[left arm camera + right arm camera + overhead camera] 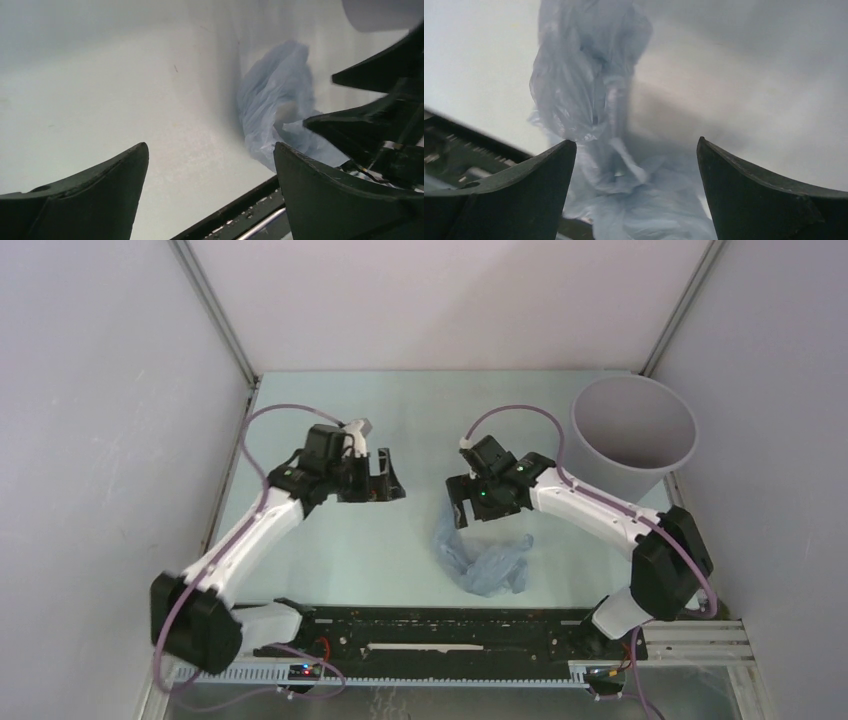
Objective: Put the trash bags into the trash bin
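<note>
Crumpled, translucent pale-blue plastic trash bag [487, 562] on the pale worktop [330, 560], centre front, its upper end reaching under my right tool [459, 508]. From the right wrist I see the bag rising between that tool's fingers, which stand wide apart and clamp nothing; whether they touch it I cannot tell. My left tool [386, 480], apart to the bag's left, likewise gapes, empty. The plain grey round plastic bin [625, 478] stands at the back right, well apart from the bag
</note>
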`<state>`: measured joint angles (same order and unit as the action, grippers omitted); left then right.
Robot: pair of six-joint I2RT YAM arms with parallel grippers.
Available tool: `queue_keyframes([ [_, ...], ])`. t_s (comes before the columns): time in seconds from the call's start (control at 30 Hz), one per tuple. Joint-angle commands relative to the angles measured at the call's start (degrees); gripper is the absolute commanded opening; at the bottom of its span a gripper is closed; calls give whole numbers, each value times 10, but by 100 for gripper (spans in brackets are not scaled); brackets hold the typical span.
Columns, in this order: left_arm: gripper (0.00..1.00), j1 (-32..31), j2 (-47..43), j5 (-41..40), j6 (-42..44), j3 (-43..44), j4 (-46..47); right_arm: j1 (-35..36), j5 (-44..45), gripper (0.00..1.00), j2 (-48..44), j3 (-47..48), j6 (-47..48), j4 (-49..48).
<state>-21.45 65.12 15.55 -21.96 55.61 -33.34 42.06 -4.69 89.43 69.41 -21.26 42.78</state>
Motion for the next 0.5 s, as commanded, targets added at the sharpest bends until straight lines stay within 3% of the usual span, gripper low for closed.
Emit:
queue_keyframes([
  [0.0, 100, -1, 104, 126, -44, 14, 54, 7, 212, 100, -93, -45, 13, -42],
  [0.23, 100, -82, 216, 157, -126, 93, 120, 3, 212, 100, -215, -116, 21, -41],
  [0.37, 100, -116, 283, 155, -146, 152, 142, -36, 116, 100, -294, -164, 0, -64],
  [0.47, 100, -118, 327, 120, -164, 187, 116, -56, 98, 100, -348, -192, 1, -75],
])
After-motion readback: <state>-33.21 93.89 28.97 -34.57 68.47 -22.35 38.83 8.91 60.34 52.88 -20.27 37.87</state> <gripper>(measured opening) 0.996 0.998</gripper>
